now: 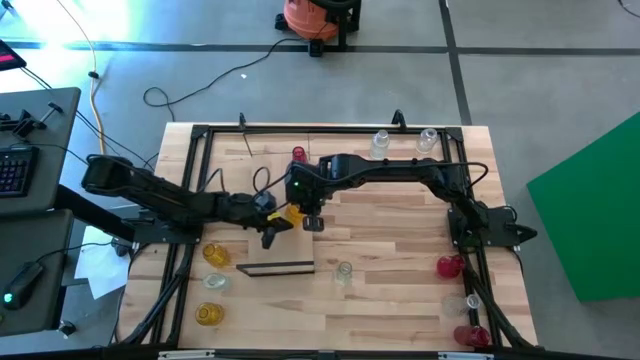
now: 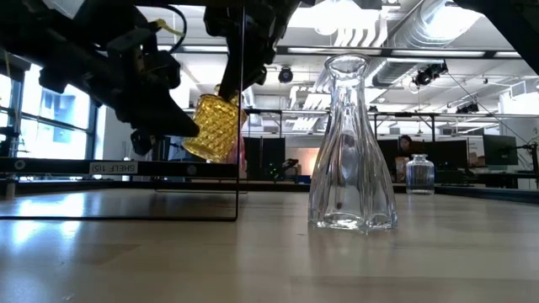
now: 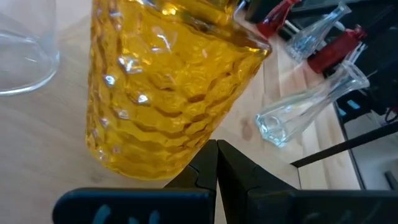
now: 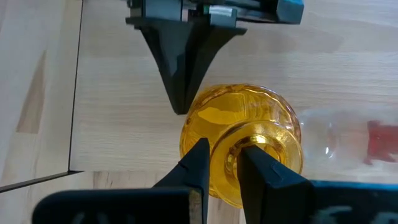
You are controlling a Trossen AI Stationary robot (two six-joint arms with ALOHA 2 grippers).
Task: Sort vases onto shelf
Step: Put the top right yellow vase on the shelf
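Above shelf (image 1: pixel 277 268), right gripper (image 4: pixel 221 163) clamped on amber vase (image 4: pixel 239 140) neck; left gripper (image 3: pixel 216 163) closed beside it

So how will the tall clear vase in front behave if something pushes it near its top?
The tall clear vase probably tips easily: a long narrow neck rises over a modest base. Its glossy fluted glass looks slippery and fragile.

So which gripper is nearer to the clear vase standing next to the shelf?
The right gripper, just. It holds the amber vase by its neck above the shelf, up-left of the clear vase. The left gripper sits shut farther left.
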